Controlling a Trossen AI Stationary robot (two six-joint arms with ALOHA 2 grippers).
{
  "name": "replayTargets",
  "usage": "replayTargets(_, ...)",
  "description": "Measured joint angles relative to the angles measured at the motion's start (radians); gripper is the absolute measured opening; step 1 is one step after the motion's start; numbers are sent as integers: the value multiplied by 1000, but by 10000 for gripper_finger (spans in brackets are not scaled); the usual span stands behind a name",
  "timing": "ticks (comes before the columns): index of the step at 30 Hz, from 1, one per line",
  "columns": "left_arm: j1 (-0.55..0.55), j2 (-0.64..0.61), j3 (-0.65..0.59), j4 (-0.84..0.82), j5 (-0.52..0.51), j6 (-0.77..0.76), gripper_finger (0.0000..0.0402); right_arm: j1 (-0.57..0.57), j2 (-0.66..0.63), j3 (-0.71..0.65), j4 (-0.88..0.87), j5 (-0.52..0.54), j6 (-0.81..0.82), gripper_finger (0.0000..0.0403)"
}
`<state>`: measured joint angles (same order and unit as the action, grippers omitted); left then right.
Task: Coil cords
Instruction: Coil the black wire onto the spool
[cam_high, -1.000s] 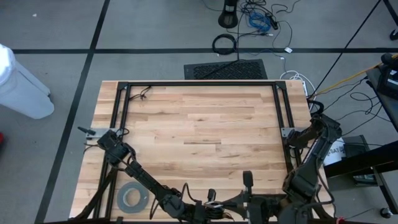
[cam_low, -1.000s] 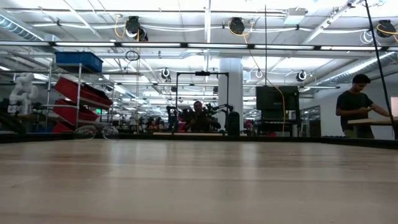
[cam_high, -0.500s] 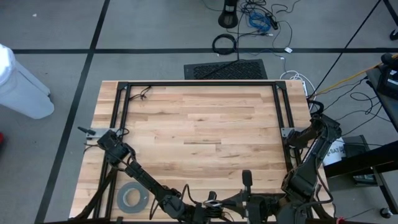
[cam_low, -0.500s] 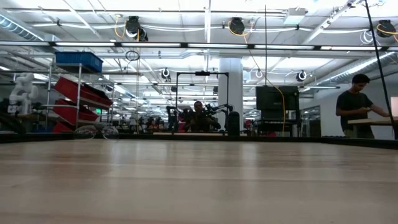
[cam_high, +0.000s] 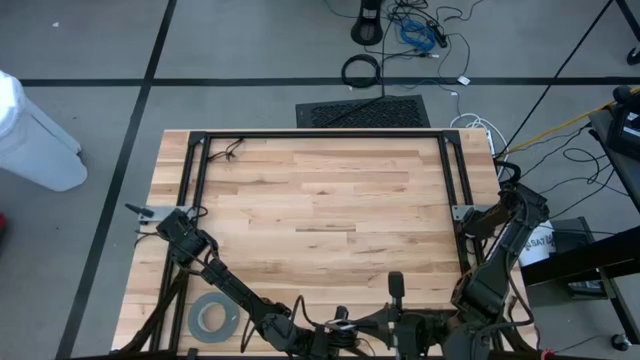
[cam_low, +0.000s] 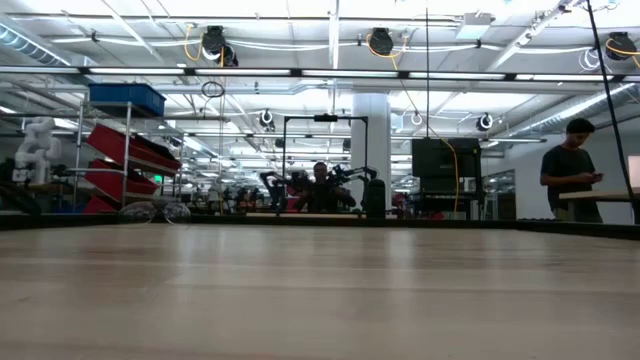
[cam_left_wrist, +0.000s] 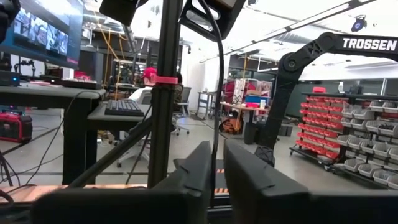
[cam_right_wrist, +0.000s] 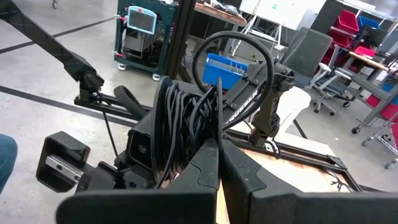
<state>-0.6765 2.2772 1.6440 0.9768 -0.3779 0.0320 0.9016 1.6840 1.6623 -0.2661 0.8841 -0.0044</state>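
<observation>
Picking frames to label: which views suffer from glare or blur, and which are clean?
Low view: the near table is blurred, ceiling lights glare. Left wrist view: bright background, the fingers dark and soft. Right wrist view: the coiled cord is sharp. High view: even light, the tape roll clear.

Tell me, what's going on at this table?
Two robot arms are coiling a thin dark wire. Both grippers meet at the near edge of the table. The right gripper is shut on a strand, and the looped bundle sits just ahead of it, by the left gripper. A grey tape roll lies untouched nearby.
</observation>
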Motion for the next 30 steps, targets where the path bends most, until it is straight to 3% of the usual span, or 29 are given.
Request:
replayTargets(4, 0, 0, 0, -1, 0, 5, 11, 0, 0, 0, 0, 0, 0, 0)
replayTargets(11, 0, 0, 0, -1, -23, 11, 7, 0, 0, 0, -1, 0, 0, 0)
replayTargets(30, -61, -28, 0, -97, -418, 134, 2, 54, 0, 0, -16, -1, 156, 0)
